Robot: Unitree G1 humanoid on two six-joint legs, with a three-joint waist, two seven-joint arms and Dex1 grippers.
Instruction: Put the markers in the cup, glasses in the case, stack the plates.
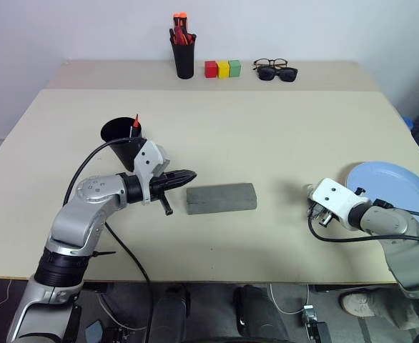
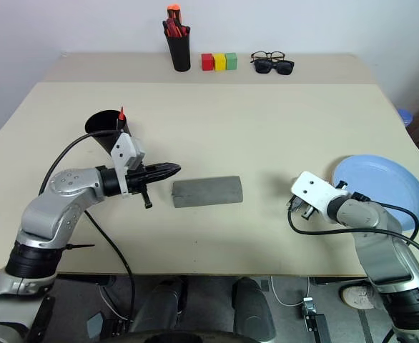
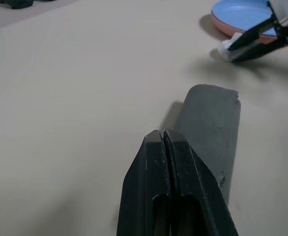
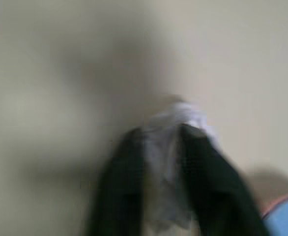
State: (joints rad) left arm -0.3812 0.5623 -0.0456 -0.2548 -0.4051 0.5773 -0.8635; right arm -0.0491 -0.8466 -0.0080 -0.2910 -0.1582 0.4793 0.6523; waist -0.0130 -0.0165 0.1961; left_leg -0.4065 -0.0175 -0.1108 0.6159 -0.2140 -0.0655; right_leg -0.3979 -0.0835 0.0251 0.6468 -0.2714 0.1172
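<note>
The black cup [image 1: 121, 139] stands at the left with a red marker tip [image 1: 135, 123] poking out of it. The grey case [image 1: 221, 198] lies closed in the middle of the table, and the glasses are at the back. My left gripper [image 1: 188, 175] is shut and empty, pointing at the case's near end [image 3: 210, 128]. At the right, the light blue plate [image 1: 392, 193] rests on the salmon pink plate [image 3: 232, 27]. Just left of the plates, my right gripper [image 3: 235, 49] is low over the table, shut on a small white thing [image 4: 171, 147] too blurred to identify.
At the back stand a black holder of red pens [image 1: 184, 50], three coloured blocks [image 1: 222, 68] and two dark pairs of glasses [image 1: 275, 70]. The table's front edge [image 1: 217, 275] is close below both arms. A black cable loops by my left arm.
</note>
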